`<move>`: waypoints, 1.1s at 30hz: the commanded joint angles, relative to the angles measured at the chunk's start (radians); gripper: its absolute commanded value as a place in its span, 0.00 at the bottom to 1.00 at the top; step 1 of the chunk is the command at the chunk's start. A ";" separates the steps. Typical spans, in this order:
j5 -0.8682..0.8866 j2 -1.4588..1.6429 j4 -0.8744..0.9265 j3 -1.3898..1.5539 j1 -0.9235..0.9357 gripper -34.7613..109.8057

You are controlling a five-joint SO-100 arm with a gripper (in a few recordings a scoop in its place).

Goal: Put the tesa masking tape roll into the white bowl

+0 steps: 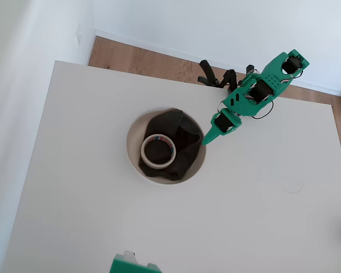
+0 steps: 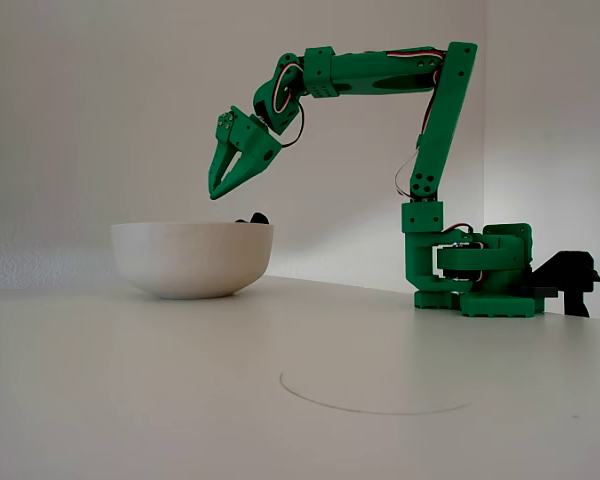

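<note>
The tesa masking tape roll [image 1: 158, 151] lies flat on a dark grey cloth [image 1: 179, 136] inside the white bowl [image 1: 200, 165] in the overhead view, its red-and-blue core label showing. In the fixed view the white bowl [image 2: 192, 258] hides the tape behind its wall. My green gripper [image 1: 206, 139] hangs above the bowl's right rim, shut and holding nothing. From the side, the gripper [image 2: 214, 192] points down, a short way above the rim.
The arm's green base [image 2: 475, 275] stands at the table's far edge beside black clamps [image 1: 216, 77]. A faint pencilled circle [image 2: 375, 390] marks the white tabletop right of the bowl. A green part [image 1: 133, 265] pokes in at the near edge.
</note>
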 commanded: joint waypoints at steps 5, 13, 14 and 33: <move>-0.038 0.357 0.314 -0.005 -0.437 0.18; -0.101 0.851 0.370 0.428 -0.713 0.18; -0.109 0.896 0.377 0.469 -0.713 0.18; -0.153 1.381 0.436 0.960 -0.684 0.18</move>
